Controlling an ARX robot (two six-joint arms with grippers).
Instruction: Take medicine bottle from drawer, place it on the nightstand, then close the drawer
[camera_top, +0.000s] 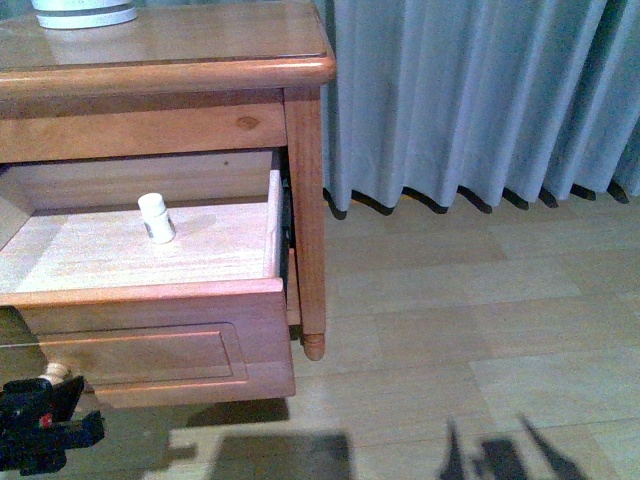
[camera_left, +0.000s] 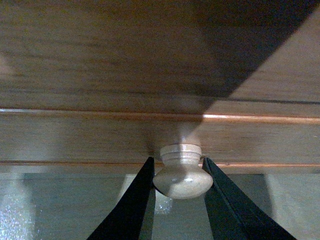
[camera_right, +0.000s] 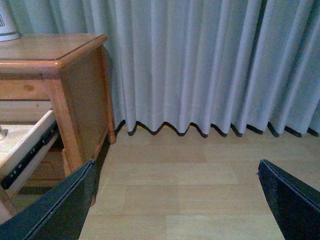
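Pale floorboards (camera_top: 480, 300) lie nearest, and just above them the left gripper (camera_left: 178, 160) clasps the knob (camera_left: 181, 172) of the drawer (camera_top: 150, 345), which stands open; the right gripper (camera_right: 176, 162) hangs spread wide, empty. Further in, the medicine bottle (camera_top: 156, 217) stands upright inside the drawer, so lifting it onto the nightstand (camera_top: 200, 55) top and closing up remain.

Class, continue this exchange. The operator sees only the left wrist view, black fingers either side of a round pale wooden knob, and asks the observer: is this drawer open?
Observer: Yes, the front view shows the upper wooden drawer pulled well out of the orange-brown wooden nightstand.
Operator: Anything inside?
Observer: A tiny white plastic medicine bottle stands upright on its pale floor.
Operator: And the right gripper?
Observer: Open, holding nothing, off to the nightstand's side well short of the grey pleated curtain.
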